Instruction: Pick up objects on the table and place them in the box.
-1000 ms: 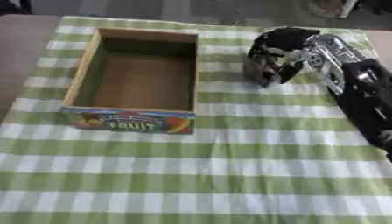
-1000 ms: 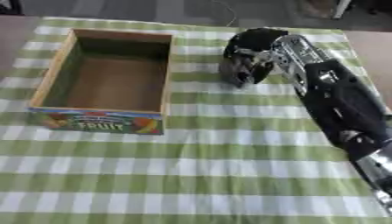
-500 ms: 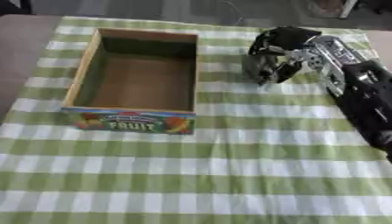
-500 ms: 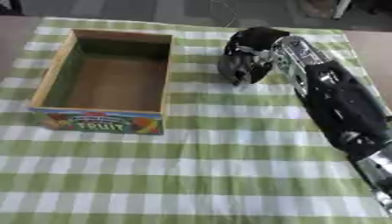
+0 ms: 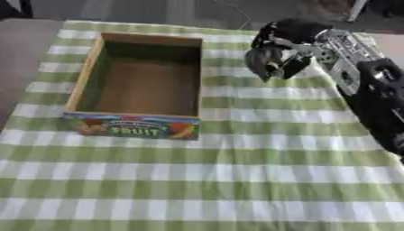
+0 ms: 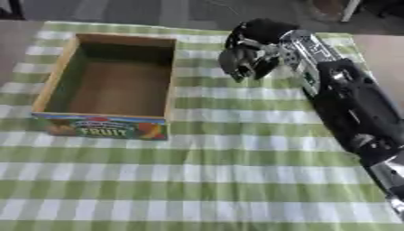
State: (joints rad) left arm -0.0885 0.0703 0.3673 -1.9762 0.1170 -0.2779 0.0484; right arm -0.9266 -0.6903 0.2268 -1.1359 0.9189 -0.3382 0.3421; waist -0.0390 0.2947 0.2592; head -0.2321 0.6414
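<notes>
More of the right arm (image 6: 347, 103) is shown in the right eye view. The right hand (image 5: 276, 56) is seen with fingers curled, clenched around a dark object (image 5: 293, 30), beside the open box (image 5: 142, 85) on the checked surface (image 5: 197, 180).

Green-and-white checks cover the counter (image 5: 197, 180).
A tan cardboard box (image 5: 87, 76) bears a multicoloured fruit-printed front; the right hand (image 6: 249, 54) is black and silver.

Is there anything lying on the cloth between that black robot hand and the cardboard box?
No. Between the right hand and the box only bare green checked tablecloth shows, seen in both eye views.
</notes>
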